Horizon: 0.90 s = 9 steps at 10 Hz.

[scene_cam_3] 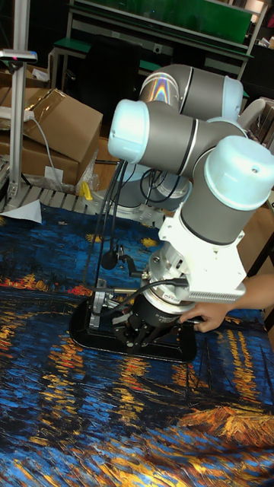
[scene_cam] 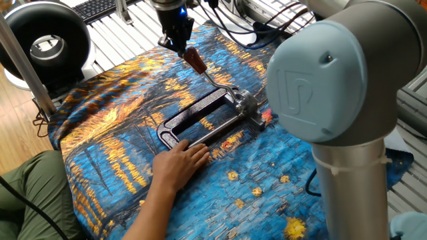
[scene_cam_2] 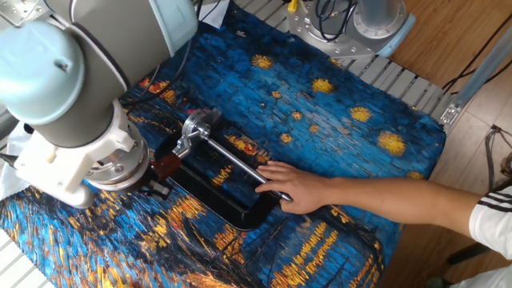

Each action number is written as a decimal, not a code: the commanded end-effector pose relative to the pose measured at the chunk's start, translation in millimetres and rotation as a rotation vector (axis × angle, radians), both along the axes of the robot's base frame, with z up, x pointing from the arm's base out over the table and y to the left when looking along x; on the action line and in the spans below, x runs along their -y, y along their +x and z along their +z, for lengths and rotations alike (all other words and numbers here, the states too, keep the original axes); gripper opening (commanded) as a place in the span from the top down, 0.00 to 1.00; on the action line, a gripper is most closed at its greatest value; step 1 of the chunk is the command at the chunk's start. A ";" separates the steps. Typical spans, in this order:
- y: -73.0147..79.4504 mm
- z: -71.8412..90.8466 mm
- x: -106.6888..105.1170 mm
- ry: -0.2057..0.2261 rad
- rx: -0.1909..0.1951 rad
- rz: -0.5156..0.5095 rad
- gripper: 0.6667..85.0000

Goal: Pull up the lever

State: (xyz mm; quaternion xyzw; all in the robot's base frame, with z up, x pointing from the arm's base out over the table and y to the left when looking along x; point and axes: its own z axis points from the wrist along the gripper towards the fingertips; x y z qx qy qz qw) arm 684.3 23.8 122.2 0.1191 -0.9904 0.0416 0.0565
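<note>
The lever point(scene_cam: 195, 61) is a dark red knob on a short silver arm, tilted up and to the left from the silver hinge of a black clamp frame point(scene_cam: 175, 121). My gripper point(scene_cam: 180, 47) hangs just left of and above the knob's top end, its dark fingers slightly apart and nothing held. In the other fixed view the red knob point(scene_cam_2: 166, 165) peeks out beside the arm's wrist, which hides the gripper. In the tall fixed view the gripper point(scene_cam_3: 143, 329) is low over the black frame point(scene_cam_3: 91, 335), and the knob is hidden.
A person's hand point(scene_cam: 177, 164) presses on the near end of the frame, also seen as a hand point(scene_cam_2: 293, 189) from the other side. A blue and orange painted cloth point(scene_cam: 107, 107) covers the table. The arm's large grey joints point(scene_cam: 333, 73) block the right side.
</note>
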 end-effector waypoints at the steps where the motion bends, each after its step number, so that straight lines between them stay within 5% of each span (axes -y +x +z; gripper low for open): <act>1: -15.0 6.8 -2.9 0.018 -0.046 -0.014 1.00; 9: -51.7 30.7 -0.8 0.023 -0.153 -0.024 1.00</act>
